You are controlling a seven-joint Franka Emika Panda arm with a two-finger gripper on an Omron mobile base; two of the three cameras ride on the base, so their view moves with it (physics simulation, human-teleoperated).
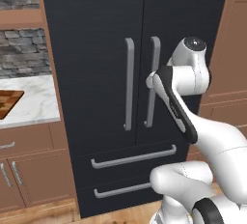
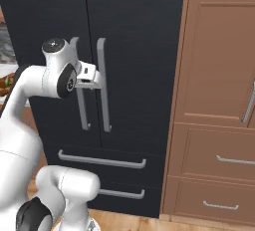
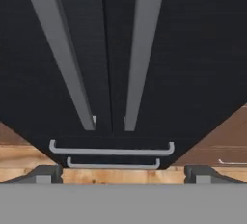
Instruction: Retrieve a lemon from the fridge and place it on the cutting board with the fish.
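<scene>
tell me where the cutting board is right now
The cutting board sits on the marble counter at the left edge of the left base view, left of the closed fridge.

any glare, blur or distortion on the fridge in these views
Left base view: fridge matte, evenly lit, no glare. Right base view: sharp too, handles cast faint shadows. Hand view: strong perspective, the door handles splay apart toward the top; no blur.

A home kitchen, rendered

You see a tall black double-door fridge [image 1: 96,73] with grey bar handles, brown wooden cabinets [image 2: 219,100] with drawers beside it, a white marble countertop [image 1: 34,102] under a stone-tile wall [image 1: 21,49], and a wooden floor [image 3: 120,175].
</scene>
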